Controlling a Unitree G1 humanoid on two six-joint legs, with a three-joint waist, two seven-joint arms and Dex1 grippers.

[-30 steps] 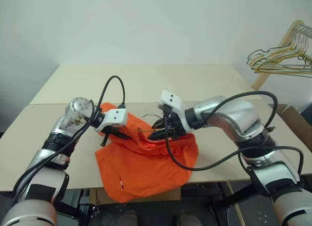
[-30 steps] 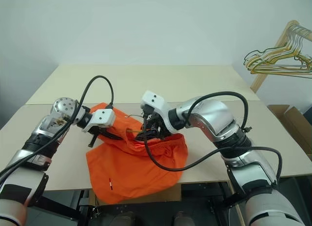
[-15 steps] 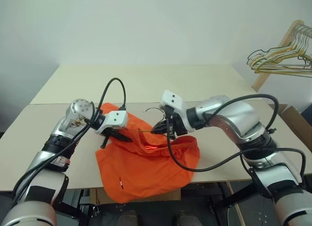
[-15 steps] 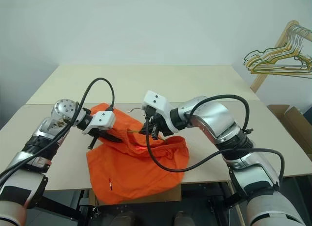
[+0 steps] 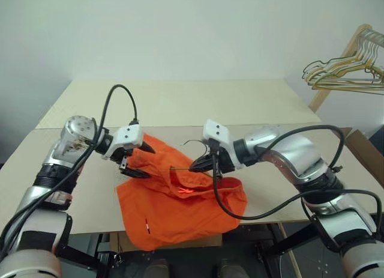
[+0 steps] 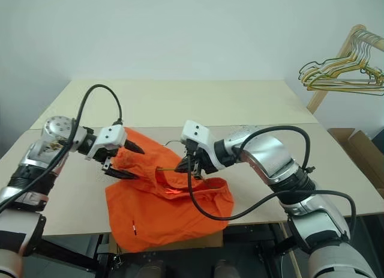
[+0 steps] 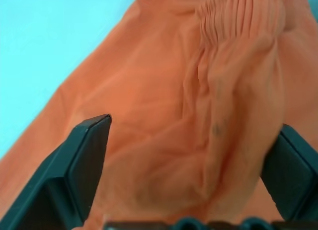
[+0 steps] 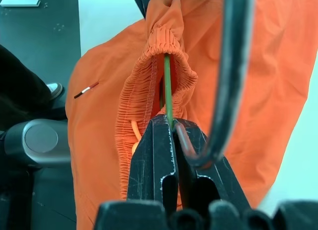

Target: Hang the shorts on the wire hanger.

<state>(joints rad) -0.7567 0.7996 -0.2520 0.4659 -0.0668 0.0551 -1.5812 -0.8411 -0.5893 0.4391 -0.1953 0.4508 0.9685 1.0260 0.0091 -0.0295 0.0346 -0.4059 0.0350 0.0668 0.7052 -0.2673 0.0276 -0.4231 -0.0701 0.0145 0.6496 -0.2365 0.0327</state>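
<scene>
Threading is only begun: your right gripper (image 8: 170, 128) pinches the thin grey-olive wire hanger (image 8: 167, 86), poked into the bright orange fabric shorts' (image 5: 180, 200) waistband. Your left gripper (image 5: 139, 161) is spread, holding nothing; the shorts lie on the tabletop (image 5: 180, 104), unhung.

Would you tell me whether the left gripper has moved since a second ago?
Yes. The left gripper has opened, let go of the shorts and drawn left, toward the table's left edge.

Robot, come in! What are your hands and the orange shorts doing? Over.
Right hand shut on thin grey-green wire hanger, threaded inside bright orange fabric shorts. Left hand open at shorts.
</scene>
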